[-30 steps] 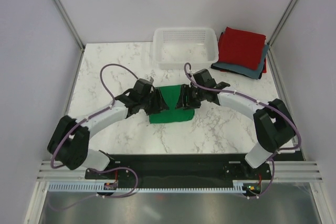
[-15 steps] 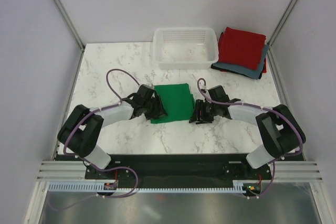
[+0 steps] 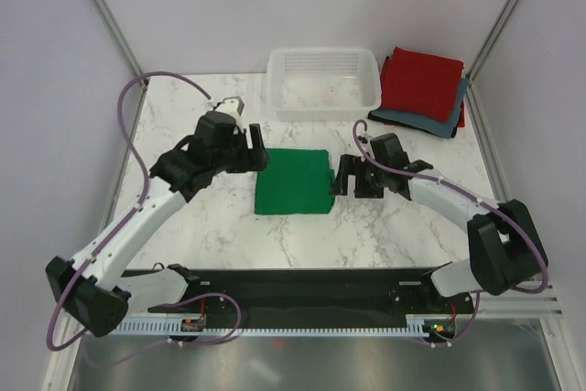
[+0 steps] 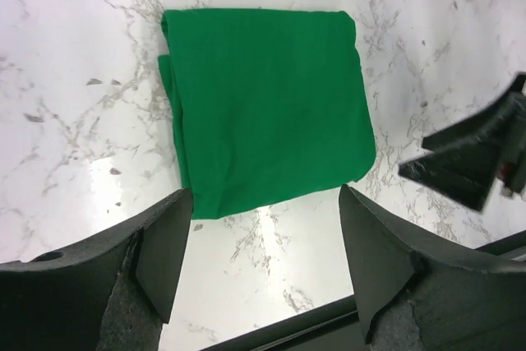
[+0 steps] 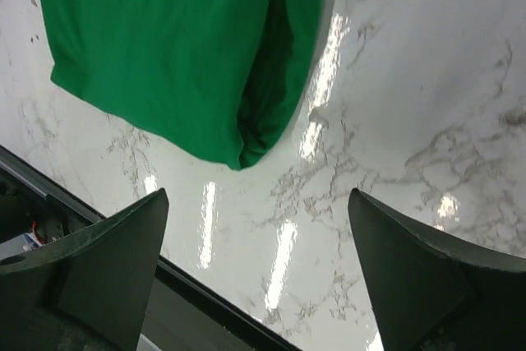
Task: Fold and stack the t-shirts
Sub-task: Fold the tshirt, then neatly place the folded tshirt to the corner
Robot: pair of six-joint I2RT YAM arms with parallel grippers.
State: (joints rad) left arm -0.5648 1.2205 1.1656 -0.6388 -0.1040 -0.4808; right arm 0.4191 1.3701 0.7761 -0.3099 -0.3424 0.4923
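Green t-shirt [image 3: 293, 181], folded square on counter [image 3: 201, 226]: soft, light, limp; take all layers at 9 and 3 o'clock edges. Left fingers [image 4: 164, 244], right fingers [image 5: 115, 260] spread, empty.

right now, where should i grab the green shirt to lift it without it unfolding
Probably its right edge, coming in low from the right: the green shirt lies flat in a folded square, its layers bunched thick there, and the open right gripper sits beside it.
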